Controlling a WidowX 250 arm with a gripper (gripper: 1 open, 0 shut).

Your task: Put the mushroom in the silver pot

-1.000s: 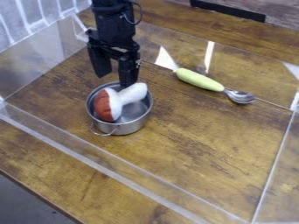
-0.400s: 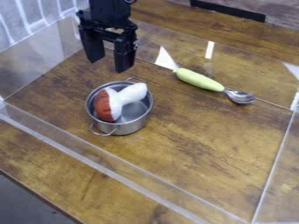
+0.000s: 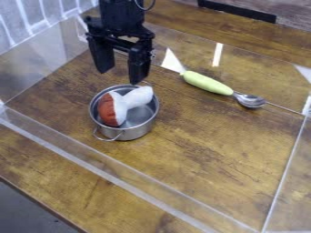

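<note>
Half the mushroom (image 3: 122, 103) sunk in the pot (image 3: 125, 114), gripper (image 3: 123, 65) empty, fingers spread, spoon (image 3: 224, 88) nearby.

A small round shiny steel pot (image 3: 125, 123) sits on the brown wooden tabletop (image 3: 206, 146). Inside it lies a toy mushroom with a red-brown cap and white stem (image 3: 124, 103), stem pointing toward two o'clock. At the pot's twelve o'clock hangs the black gripper (image 3: 120, 69), jaws apart and empty. A yellow-green handled metal spoon (image 3: 223, 89) lies at two o'clock.
</note>
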